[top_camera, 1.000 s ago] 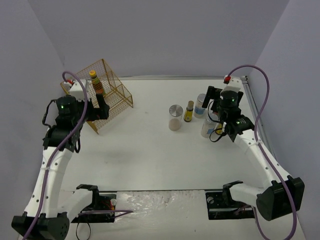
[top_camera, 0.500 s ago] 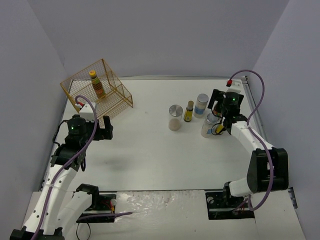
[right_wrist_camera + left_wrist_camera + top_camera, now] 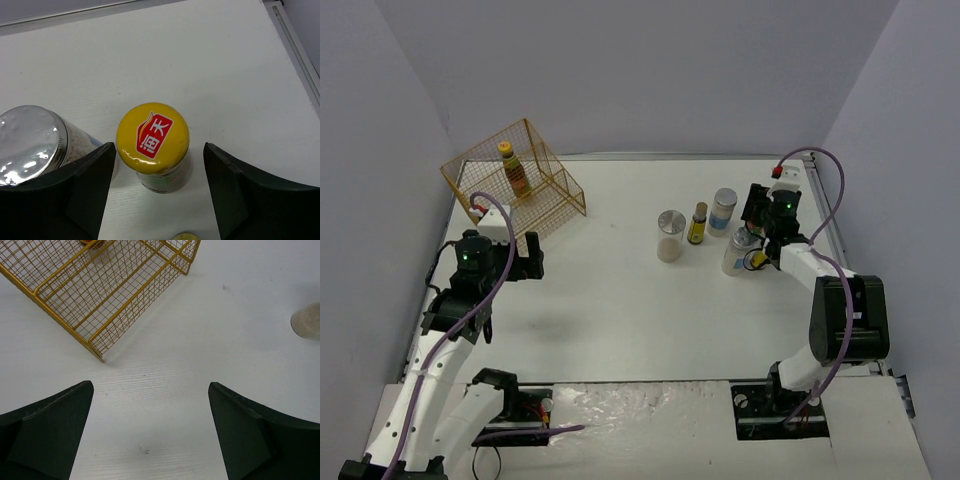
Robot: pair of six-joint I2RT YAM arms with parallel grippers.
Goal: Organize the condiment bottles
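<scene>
White tabletop, toward its right edge: a yellow-capped glass bottle stands between the right gripper's spread fingers, ungripped.

A robotics lab booth: blank grey walls boxing in a white table.

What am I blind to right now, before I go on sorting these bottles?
The bottle in the wire basket: its label is too small to read from above, and the left wrist view cuts it off at the top edge.
One jar: cut off by the right edge of the left wrist view.
A second yellow cap: only a sliver shows at the bottom edge of the right wrist view.
</scene>
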